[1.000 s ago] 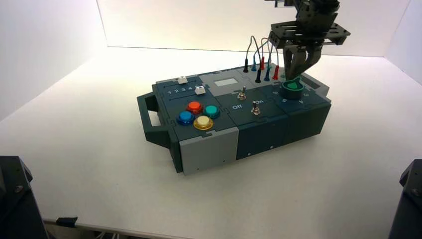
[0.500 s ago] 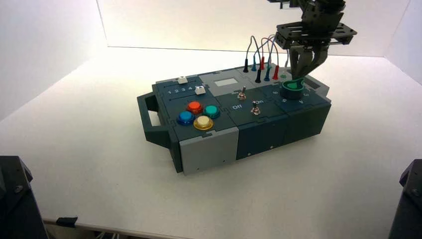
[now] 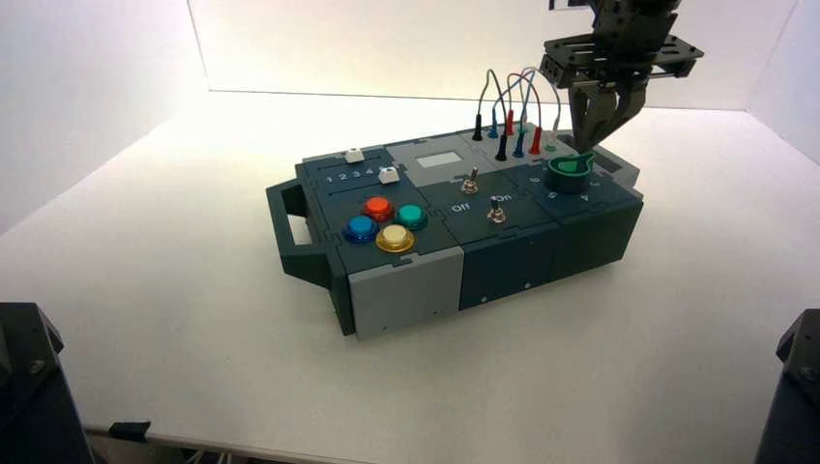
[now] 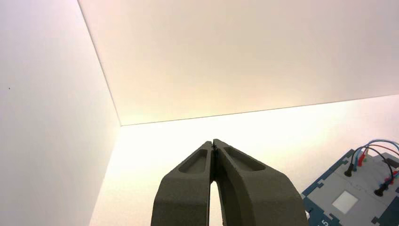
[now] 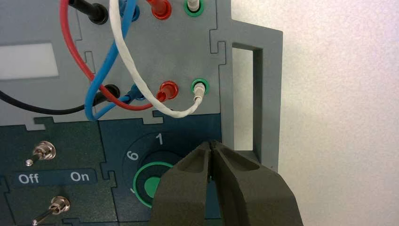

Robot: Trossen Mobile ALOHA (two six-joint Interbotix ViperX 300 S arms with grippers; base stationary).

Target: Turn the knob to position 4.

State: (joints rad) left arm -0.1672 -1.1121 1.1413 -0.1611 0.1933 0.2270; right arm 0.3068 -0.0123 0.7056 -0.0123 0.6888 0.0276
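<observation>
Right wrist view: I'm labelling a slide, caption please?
Closed right pincer over the green knob, beside two metal toggle switches.

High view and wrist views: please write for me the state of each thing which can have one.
Right gripper: shut, at the knob
Left gripper: shut, left of the box
Knob: partly hidden, setting not readable
Toggle switches: Off or On, I cannot tell surely
White wire: plugged into a green-ringed socket
Red wire: plugged in
White sliders: positions not readable
</observation>
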